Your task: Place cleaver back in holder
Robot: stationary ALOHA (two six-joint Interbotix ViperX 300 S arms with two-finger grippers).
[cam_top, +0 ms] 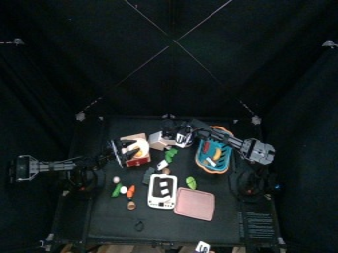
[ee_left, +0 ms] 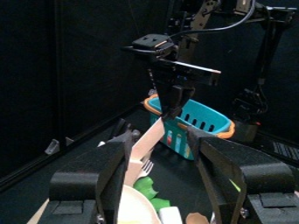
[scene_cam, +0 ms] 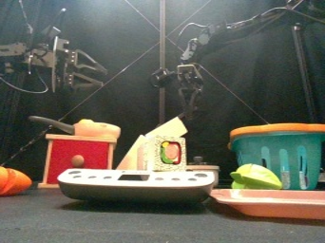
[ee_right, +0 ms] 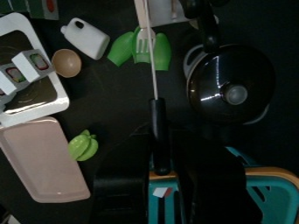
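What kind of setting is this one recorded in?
Most likely a lab robot pen staged as a toy kitchen: black curtains all around, a small black table, with play kitchenware such as a blue basket, a pink board and a wooden holder.

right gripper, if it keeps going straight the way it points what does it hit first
Not the cleaver: its dark handle is already between the right gripper's fingers, with the blade running on beyond. Past it probably bare table, but depth is unclear.

Dim, curtain-dark surroundings — tabletop lit from above
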